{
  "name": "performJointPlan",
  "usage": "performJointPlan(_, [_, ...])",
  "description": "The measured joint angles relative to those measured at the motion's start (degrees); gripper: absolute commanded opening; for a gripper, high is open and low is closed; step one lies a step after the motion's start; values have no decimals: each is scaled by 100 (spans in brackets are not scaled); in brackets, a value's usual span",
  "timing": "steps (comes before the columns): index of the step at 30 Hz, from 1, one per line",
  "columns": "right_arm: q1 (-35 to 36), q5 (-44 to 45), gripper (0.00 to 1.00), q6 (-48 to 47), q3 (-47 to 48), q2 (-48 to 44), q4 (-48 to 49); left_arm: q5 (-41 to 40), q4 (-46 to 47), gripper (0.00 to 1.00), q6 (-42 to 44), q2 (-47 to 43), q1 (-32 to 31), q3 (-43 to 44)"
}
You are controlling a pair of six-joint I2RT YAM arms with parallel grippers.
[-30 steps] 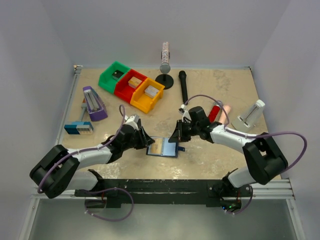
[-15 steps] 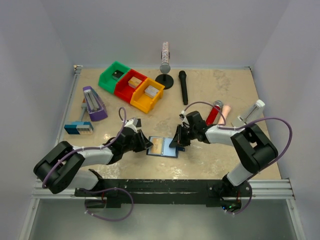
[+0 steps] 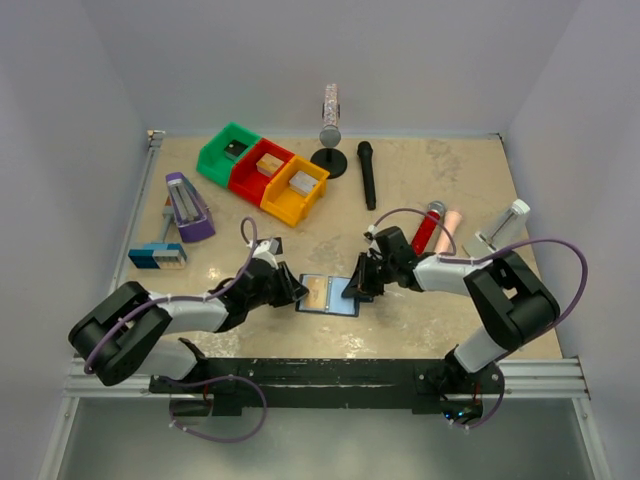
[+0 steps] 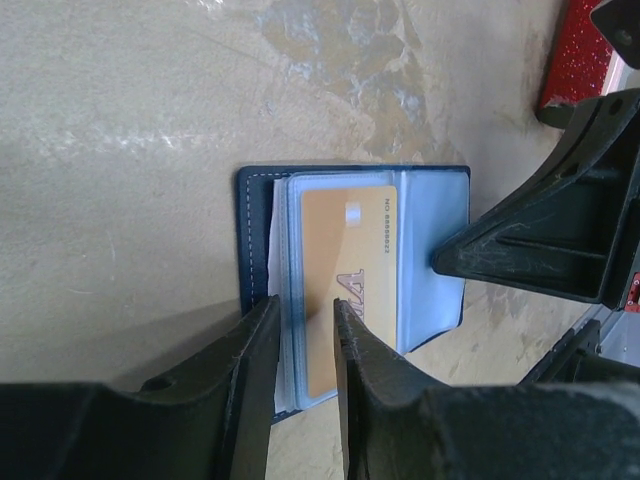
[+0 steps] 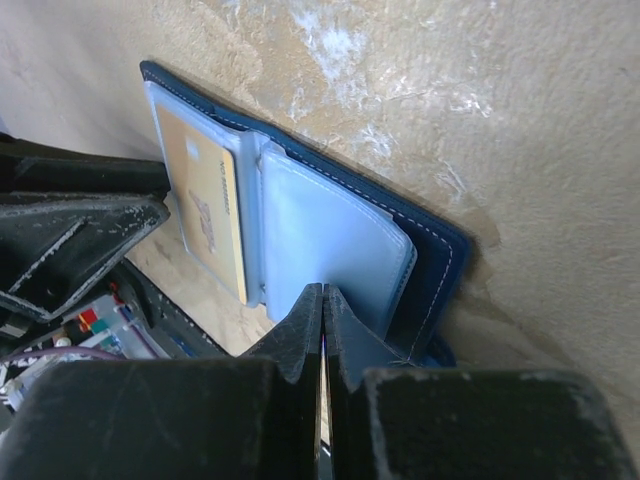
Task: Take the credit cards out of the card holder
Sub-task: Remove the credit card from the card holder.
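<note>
Between the left jaws: near edge of the tan-gold card (image 4: 350, 290) and its pocket; jaws a slit apart, nothing pinched.
Under the right jaws: other flap of the open card holder (image 4: 255, 240), pinned to the bench (image 4: 120, 120); jaws closed, empty.
Doing it well: I'd nip card only, not pocket, then slide straight out.

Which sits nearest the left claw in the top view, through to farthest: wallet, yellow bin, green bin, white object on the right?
1. The wallet, right at the left claw, front centre.
2. The yellow bin, straight behind it.
3. The green bin, back left.
4. The white object, far right.
</note>
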Motion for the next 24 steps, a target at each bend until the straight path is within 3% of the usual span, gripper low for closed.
performJointPlan(13, [-4,522,1,-251,-17,-411,-542,-111,195,34,-133,-76,-330,-175])
performJointPlan(17, [-4,916,23,-452,-17,-879,-986,-240,-140,39,-125,-485,-330,-251])
performJointPlan(22, [184,1615,63,-831,68,-1902,-1547,-568,-796,41,-59,-1309,-332,-251])
performJointPlan(23, [275,1764,99,-911,122,-2050,-1624,-649,-938,41,-26,-1467,-330,-229])
performJointPlan(24, [400,1954,99,-977,195,-2168,-1707,-715,-1027,41,11,-1567,-330,-208])
